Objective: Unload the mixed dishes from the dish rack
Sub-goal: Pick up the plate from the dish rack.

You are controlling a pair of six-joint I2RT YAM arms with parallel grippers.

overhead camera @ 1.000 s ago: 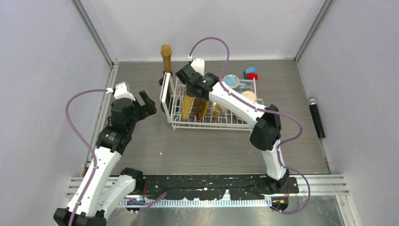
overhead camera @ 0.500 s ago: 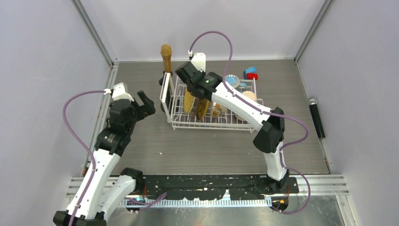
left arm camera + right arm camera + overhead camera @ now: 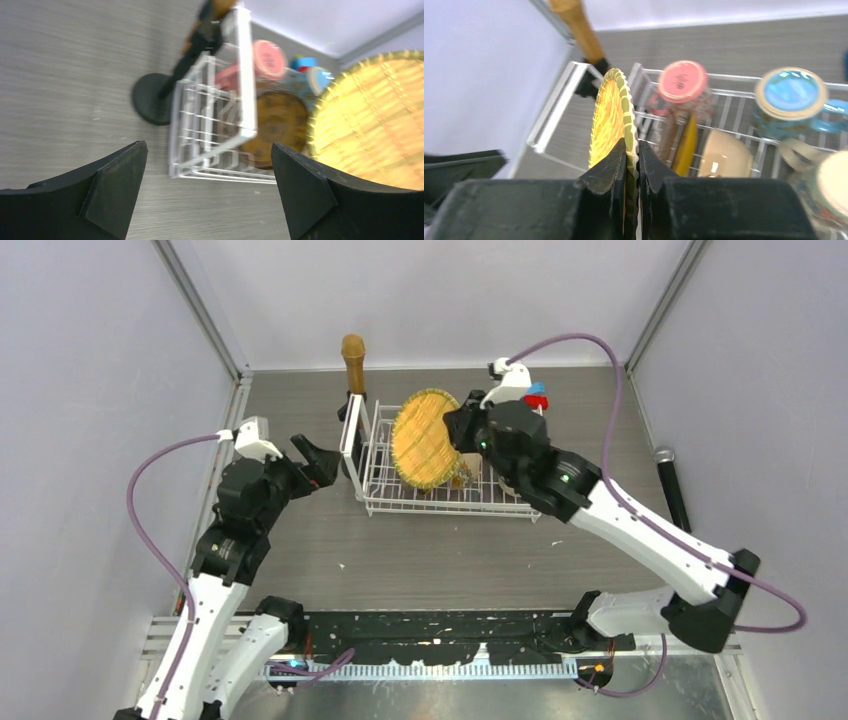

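pinching golden plate (image 3: 608,120) edge-on between right fingers (image 3: 605,167).

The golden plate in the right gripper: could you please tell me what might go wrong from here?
1. The right gripper pinches the golden plate only at its rim, so it could pivot or slip.
2. The plate hangs over the dish rack; a sideways swing may knock the second plate or pink mug.
3. The open left gripper hovers nearby and could clash.

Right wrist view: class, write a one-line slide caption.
Right gripper pinches the golden plate by its rim over the dish rack.
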